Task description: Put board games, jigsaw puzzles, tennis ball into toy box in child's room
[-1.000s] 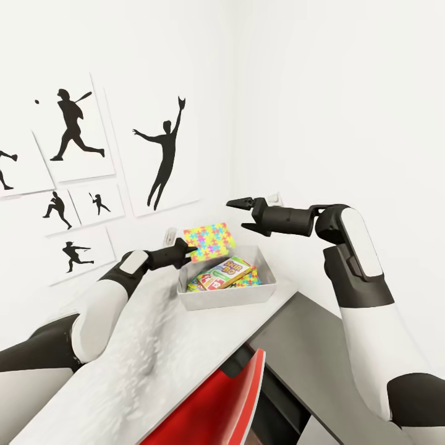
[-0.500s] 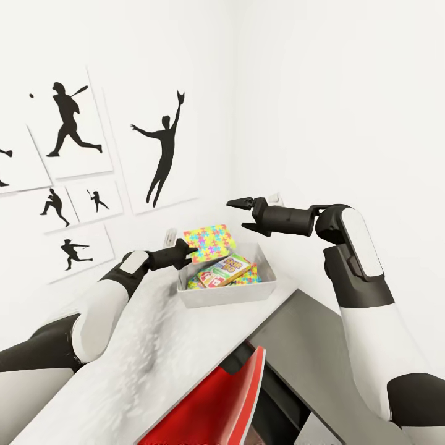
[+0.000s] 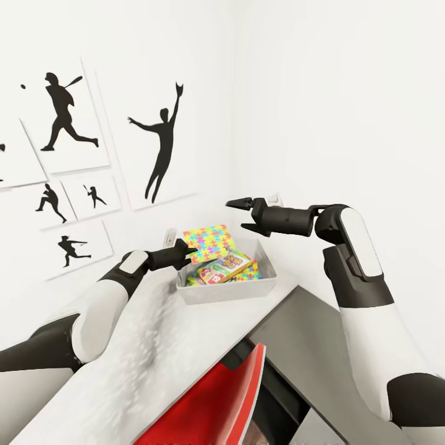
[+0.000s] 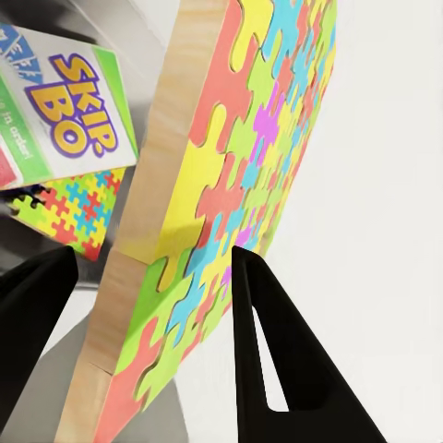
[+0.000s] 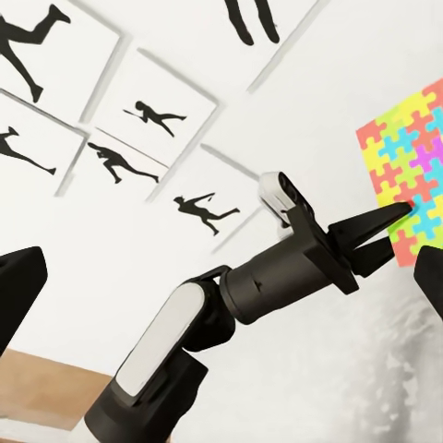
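1 jigsaw puzzle [image 3: 210,242], multicolour, is held tilted on edge over the toy box's [image 3: 225,289] far-left rim. Inside lie the orange-green Skip-Bo game [image 3: 224,267] atop a 2nd puzzle [image 3: 250,272]. The pale box sits on the desk [image 3: 142,364].

Head view: looks forward and down from above the desk [image 3: 154,346] toward the room corner, both arms in frame.
Left wrist view: very close along the left tool [image 4: 148,305] onto the jigsaw puzzle [image 4: 231,185].
Right wrist view: faces back across the desk at the left tool [image 5: 383,235].
Shared: the puzzle appears in all three views.
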### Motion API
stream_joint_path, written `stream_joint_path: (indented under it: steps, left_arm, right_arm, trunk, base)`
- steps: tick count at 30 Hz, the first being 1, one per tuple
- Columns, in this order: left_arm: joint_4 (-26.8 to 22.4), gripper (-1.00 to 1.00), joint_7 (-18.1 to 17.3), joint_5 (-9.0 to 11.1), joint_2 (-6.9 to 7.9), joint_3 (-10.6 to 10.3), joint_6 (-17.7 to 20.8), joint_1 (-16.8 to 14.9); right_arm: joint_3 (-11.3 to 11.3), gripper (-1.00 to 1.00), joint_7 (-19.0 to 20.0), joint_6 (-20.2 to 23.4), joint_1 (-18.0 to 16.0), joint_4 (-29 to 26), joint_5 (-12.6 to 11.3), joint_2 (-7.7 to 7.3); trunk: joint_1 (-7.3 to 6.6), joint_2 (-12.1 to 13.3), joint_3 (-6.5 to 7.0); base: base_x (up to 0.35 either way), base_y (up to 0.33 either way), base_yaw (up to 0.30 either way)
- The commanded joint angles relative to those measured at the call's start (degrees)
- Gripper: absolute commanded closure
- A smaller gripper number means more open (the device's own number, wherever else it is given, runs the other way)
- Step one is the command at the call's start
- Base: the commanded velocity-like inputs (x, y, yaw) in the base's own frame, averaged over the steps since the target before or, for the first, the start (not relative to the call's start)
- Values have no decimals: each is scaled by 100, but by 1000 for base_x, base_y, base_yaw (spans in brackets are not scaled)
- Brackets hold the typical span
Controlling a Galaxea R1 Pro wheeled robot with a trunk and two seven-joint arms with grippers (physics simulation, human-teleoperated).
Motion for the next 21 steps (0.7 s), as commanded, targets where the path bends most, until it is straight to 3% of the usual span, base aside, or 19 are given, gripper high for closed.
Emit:
stream_joint_path:
  steps: [1,21]
  left_arm:
    - [-6,100,-7,-25,1,44,32,-6]
    - [-56,100,5,-25,29,35,105,-189]
  right_arm:
    - [6,-100,-58,-1,-7,-4,-55,-5]
    - [16,-100,-61,4,-5,-4,-55,-6]
  trunk:
    - [3,-14,-23]
    - [3,-14,-208]
  base:
    - [0,0,0]
    - [0,0,0]
